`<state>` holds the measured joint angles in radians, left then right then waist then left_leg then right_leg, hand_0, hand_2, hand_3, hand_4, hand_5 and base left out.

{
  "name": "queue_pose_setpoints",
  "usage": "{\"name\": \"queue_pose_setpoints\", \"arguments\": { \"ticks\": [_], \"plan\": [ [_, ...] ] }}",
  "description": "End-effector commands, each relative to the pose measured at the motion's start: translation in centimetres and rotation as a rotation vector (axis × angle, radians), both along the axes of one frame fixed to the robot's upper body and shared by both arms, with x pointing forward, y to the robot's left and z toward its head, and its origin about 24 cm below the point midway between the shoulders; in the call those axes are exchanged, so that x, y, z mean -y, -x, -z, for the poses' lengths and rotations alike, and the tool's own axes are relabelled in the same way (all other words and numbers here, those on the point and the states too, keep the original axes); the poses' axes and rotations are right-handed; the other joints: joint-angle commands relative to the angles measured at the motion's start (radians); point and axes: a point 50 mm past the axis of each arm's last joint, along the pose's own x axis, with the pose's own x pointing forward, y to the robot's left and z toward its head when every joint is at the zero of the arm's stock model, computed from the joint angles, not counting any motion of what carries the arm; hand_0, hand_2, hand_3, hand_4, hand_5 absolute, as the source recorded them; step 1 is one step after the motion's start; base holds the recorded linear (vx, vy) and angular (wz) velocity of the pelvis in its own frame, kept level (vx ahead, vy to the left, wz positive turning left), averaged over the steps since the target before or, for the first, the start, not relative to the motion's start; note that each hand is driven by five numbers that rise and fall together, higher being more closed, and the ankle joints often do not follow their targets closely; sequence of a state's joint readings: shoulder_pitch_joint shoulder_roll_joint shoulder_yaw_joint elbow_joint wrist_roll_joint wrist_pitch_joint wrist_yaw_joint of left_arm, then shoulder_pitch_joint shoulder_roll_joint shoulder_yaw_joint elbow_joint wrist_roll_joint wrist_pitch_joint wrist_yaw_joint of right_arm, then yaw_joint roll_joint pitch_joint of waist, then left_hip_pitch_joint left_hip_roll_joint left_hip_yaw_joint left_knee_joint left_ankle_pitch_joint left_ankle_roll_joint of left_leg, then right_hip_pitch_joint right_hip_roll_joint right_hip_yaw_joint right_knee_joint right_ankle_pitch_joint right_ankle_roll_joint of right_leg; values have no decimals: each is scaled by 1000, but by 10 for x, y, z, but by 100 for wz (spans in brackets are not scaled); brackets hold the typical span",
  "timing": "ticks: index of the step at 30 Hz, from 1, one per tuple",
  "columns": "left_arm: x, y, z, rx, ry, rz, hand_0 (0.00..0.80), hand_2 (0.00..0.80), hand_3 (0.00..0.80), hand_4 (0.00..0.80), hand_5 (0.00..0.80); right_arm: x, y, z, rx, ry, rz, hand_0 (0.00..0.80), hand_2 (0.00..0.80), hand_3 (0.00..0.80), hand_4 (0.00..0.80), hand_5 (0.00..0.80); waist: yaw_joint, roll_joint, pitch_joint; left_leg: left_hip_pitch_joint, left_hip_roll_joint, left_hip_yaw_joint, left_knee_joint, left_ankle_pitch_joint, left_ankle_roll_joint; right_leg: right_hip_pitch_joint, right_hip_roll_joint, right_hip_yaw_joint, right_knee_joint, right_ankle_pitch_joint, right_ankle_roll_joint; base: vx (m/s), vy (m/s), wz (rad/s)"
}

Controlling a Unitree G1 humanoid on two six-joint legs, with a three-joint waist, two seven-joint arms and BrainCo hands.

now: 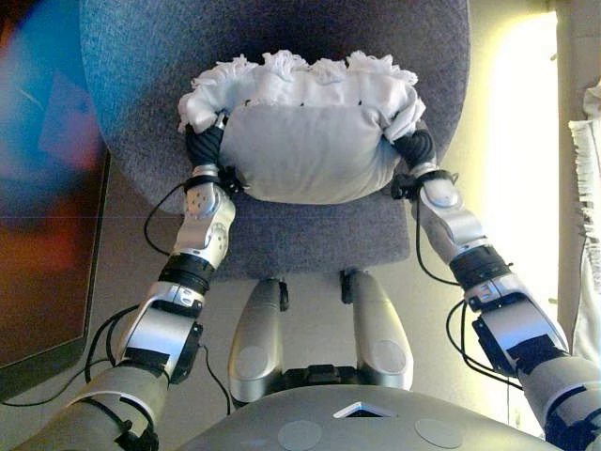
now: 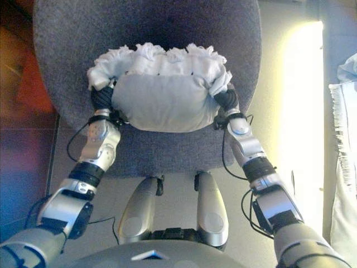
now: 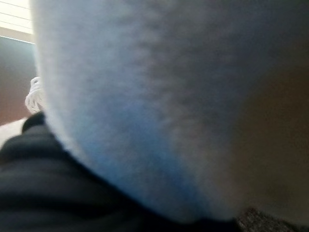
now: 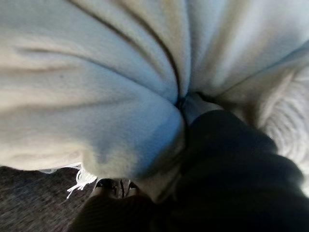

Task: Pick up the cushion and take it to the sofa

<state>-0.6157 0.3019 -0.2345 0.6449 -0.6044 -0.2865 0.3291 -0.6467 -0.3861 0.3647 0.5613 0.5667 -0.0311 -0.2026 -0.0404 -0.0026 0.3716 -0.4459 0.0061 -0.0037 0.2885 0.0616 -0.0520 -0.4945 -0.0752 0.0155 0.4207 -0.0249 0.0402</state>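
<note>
A white cushion (image 1: 305,150) with a fringed far edge lies over the seat of a grey upholstered chair (image 1: 282,235). My left hand (image 1: 205,146) presses against its left end and my right hand (image 1: 415,146) against its right end, so the cushion sits between them. Only the dark wrist covers and a silver finger of my left hand show; the rest of both hands is hidden by the cushion. The cushion's cloth fills the left wrist view (image 3: 169,96). In the right wrist view (image 4: 96,72) it is creased where the hand meets it. I cannot tell whether the cushion rests on the seat or hangs just above it.
The chair's grey seat shows below the cushion in the right wrist view (image 4: 34,198). A white fringed cloth (image 1: 587,160) hangs at the far right edge. A dark flat panel (image 1: 47,188) stands at the left. A bright strip of floor (image 1: 516,188) lies right of the chair.
</note>
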Motion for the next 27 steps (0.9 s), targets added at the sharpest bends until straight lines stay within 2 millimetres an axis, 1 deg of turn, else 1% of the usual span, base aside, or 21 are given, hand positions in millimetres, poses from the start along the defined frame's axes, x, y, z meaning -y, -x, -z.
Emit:
{"name": "queue_pose_setpoints", "arguments": {
  "ticks": [1,6,8,9,13,16,17,18,19,20,27],
  "plan": [
    [56,-17,-35,76,-22,186,800,800,800,800,800,-56,-17,-46,108,-62,-192,800,800,800,800,800,-10,-3,9,-6,-47,20,203,-134,22,74,-3,-16,11,-16,-29,0,0,0],
    [52,-34,-63,83,-5,179,800,800,800,800,800,-54,-31,-64,99,-51,-172,800,800,800,800,800,-17,2,-1,23,-46,26,183,-130,12,112,-8,-12,-22,-13,-24,33,-2,0],
    [52,-40,-74,77,-1,184,800,800,800,800,800,-50,-38,-76,109,-10,-152,800,800,800,800,800,-17,5,-8,36,-45,29,169,-128,8,127,-11,-10,-40,-11,-21,52,-6,-2],
    [52,-44,-81,76,3,188,800,800,800,800,800,-49,-42,-86,109,6,-140,800,800,800,800,800,-17,7,-12,41,-46,30,161,-126,5,134,-12,-8,-52,-10,-20,22,1,-4],
    [44,-50,-104,120,-3,162,800,800,800,800,800,-48,-48,-107,125,-11,-129,800,800,800,800,800,-20,12,-22,63,-45,34,137,-124,0,159,-14,-3,-79,-10,-15,30,4,-2],
    [41,-52,-122,162,-21,158,800,800,800,800,800,-49,-51,-113,126,-21,-127,800,800,800,800,800,-19,12,-33,73,-43,37,130,-129,-3,175,-18,-5,-97,-10,-13,37,-4,1],
    [43,-52,-126,170,-35,159,800,800,800,800,800,-49,-51,-114,125,-23,-130,653,653,653,653,653,-18,12,-36,72,-44,36,123,-122,-3,174,-20,-5,-105,-4,-13,0,0,0],
    [44,-52,-128,179,-53,159,759,759,759,759,759,-50,-52,-114,122,-19,-133,201,201,201,201,201,-17,12,-37,75,-44,35,118,-121,-4,178,-20,-6,-109,-3,-12,0,0,0],
    [45,-52,-129,183,-73,155,358,358,358,358,358,-50,-51,-112,119,-9,-133,0,0,0,0,0,-16,13,-38,80,-44,35,111,-119,-5,182,-20,-6,-116,-1,-11,36,-6,0],
    [44,-51,-130,186,-84,149,0,0,0,0,0,-50,-51,-111,117,-3,-127,0,0,0,0,0,-16,13,-38,86,-44,36,104,-117,-5,188,-21,-5,-121,0,-10,34,-4,-1],
    [33,-48,-129,202,-120,109,0,0,0,0,0,-41,-47,-102,131,-37,-80,0,0,0,0,0,-15,10,-40,122,-41,39,64,-108,-6,224,-23,-6,-157,6,-7,15,-6,0]
  ]
}}
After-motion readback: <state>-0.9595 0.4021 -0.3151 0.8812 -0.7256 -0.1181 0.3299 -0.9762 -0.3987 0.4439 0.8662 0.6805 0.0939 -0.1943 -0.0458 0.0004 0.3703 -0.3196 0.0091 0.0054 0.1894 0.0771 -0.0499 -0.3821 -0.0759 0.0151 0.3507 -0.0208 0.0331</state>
